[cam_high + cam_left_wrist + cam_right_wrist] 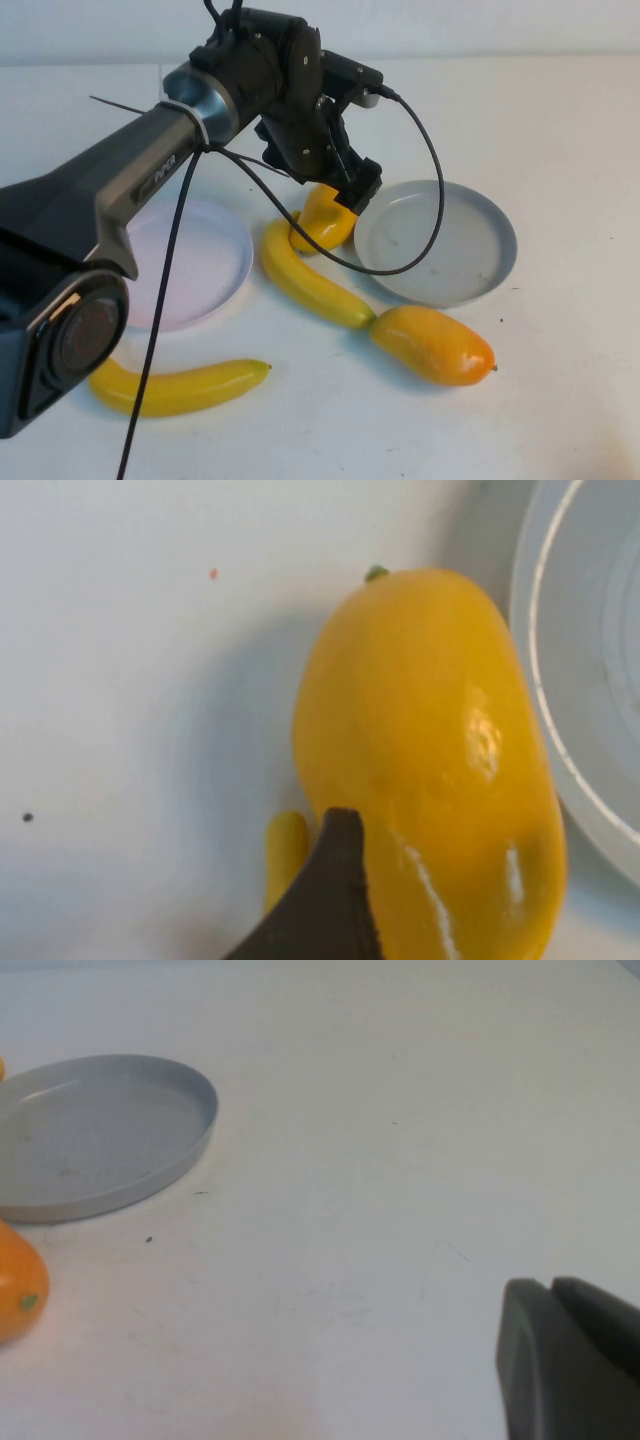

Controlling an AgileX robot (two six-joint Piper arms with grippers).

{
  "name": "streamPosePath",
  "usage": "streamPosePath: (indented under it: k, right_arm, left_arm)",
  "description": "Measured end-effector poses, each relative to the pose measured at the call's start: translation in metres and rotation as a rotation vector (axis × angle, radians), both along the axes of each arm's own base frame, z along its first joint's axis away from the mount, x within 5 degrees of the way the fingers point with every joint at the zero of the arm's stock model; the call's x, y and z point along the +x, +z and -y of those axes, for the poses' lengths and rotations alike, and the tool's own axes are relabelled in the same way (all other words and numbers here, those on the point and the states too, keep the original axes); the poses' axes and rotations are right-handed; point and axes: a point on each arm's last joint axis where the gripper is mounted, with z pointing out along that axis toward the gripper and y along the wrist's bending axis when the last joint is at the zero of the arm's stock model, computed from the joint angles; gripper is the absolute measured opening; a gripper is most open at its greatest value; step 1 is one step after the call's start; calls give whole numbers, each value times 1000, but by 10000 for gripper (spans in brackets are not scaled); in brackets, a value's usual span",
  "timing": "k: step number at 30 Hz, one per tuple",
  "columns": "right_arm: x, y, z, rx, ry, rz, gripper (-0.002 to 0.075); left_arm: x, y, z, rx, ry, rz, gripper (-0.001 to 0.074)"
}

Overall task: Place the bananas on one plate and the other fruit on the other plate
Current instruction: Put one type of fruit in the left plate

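Left gripper: extended over table centre, directly above the far mango, which lies between the pink plate on the left and the grey-blue plate on the right, touching the far end of a banana. Jaw state: spread around this mango, one dark finger beside its flank in the left wrist view; whether the grip has closed cannot be told. Key relation: the mango sits straight beneath the pincer, long axis running roughly near-to-far with the stem end away from the wrist camera; its target, the pink plate, lies to the left, so the left arm is the nearer and better placed. Right gripper: not seen in the high view; only a dark edge shows in its own camera, low over bare table to the right of the grey-blue plate; jaws shut on nothing. Count: bananas, two, namely centre banana, diagonal, and near-left banana, lying left-to-right. Mangoes, two, namely the far one and near mango, just near of the grey-blue plate. Plates, two, both holding nothing.
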Motion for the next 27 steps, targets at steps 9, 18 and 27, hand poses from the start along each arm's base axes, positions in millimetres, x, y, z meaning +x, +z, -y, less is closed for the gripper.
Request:
streamPosePath:
  k: [9,18,27]
  right_arm:
    - [0,0,0,0,0,0,-15]
    - [0,0,0,0,0,0,-15]
    - [0,0,0,0,0,0,-15]
  left_arm:
    - [16,-17,-13,5,40,-8,668]
    - [19,-38,-9,-30,49,-58,668]
    - [22,-52,-7,-20,49,-72,668]
